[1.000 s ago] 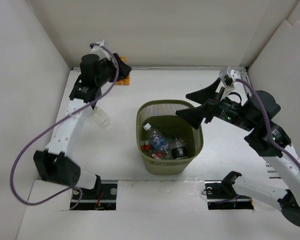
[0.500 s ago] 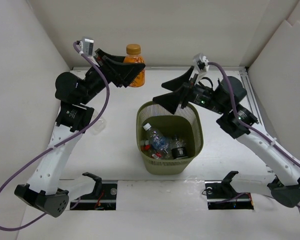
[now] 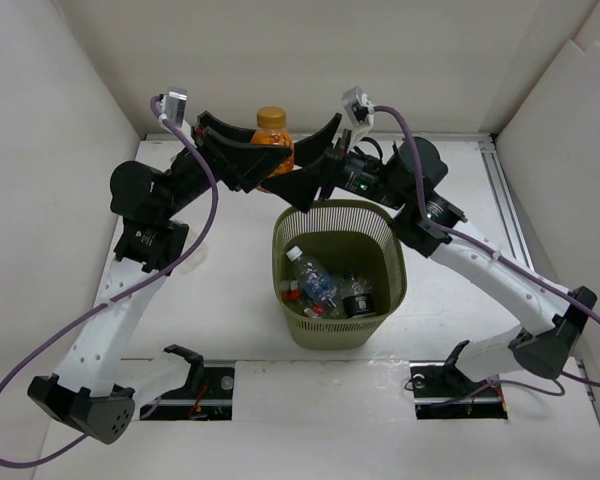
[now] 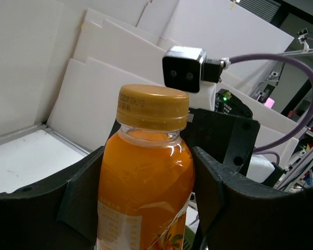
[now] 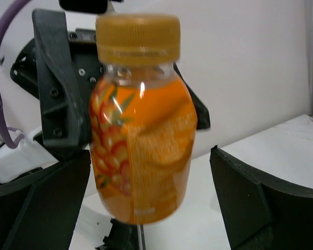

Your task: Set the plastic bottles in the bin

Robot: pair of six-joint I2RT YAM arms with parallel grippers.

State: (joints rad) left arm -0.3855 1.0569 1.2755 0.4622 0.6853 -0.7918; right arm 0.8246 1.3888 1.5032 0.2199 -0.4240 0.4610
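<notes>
Left jaws pinch the orange bottle (image 4: 146, 177) between the spread right jaws.

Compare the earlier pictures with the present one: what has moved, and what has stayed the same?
The left gripper, shut on the orange bottle, lifted it from near the far wall and carried it up, toward the bin. The right gripper, open, swung left until it straddles the bottle. The bin and the bottles inside it stayed put.

The olive mesh bin (image 3: 335, 206) stands upright mid-frame, with several small clear bottles (image 3: 315, 282) jumbled in its bottom. An orange bottle (image 3: 271, 135), orange-capped and fruit-labelled, is held upright in the air at top centre, just past the bin's far rim.
</notes>
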